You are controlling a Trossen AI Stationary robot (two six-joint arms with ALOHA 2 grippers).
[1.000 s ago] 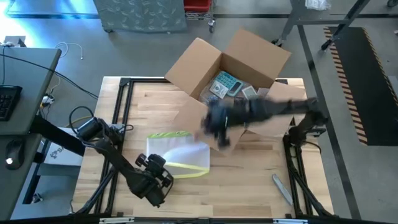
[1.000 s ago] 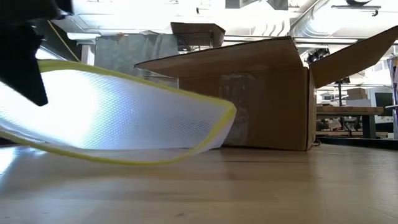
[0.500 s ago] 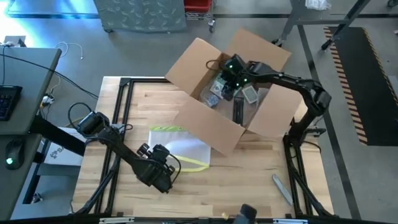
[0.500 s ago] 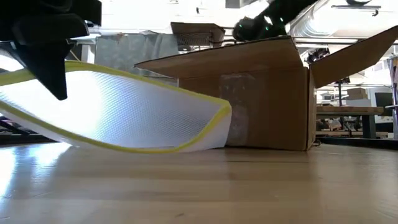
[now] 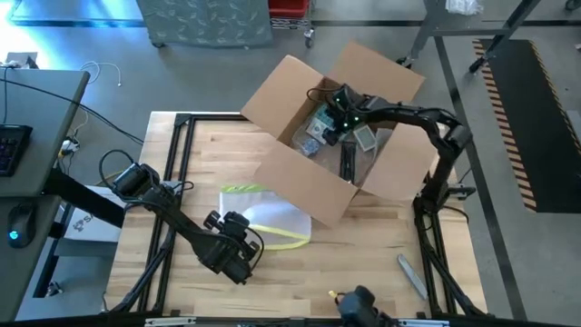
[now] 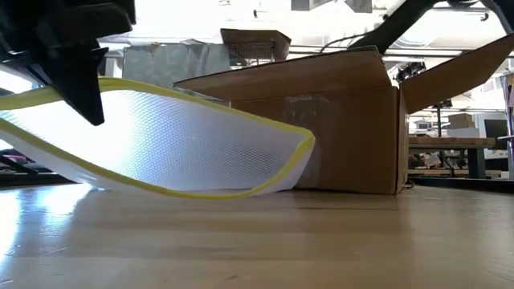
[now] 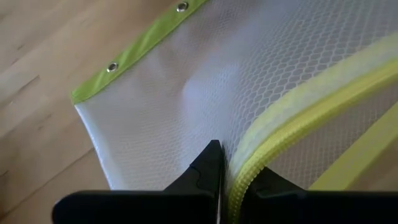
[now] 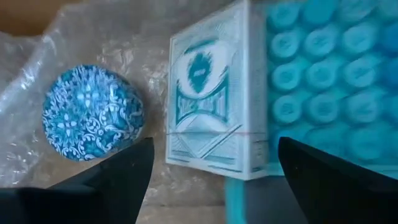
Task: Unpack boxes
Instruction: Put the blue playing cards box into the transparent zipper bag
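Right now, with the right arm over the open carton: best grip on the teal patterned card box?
Probably by its two long edges, coming straight down from above. In the right wrist view the card box lies face up on crinkly film, centred between the open jaws of the right gripper. A round patterned disc and a bumpy blue piece flank it, so clearance looks tight.

no legible text anywhere — only blurred teal print on the small pack (image 8: pixel 208 115) — unreadable

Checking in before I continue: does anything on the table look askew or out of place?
The box sits skewed, overhanging the table's far edge. The left gripper pinches the mesh pouch, lifting it bowed. The right gripper is open inside the box.
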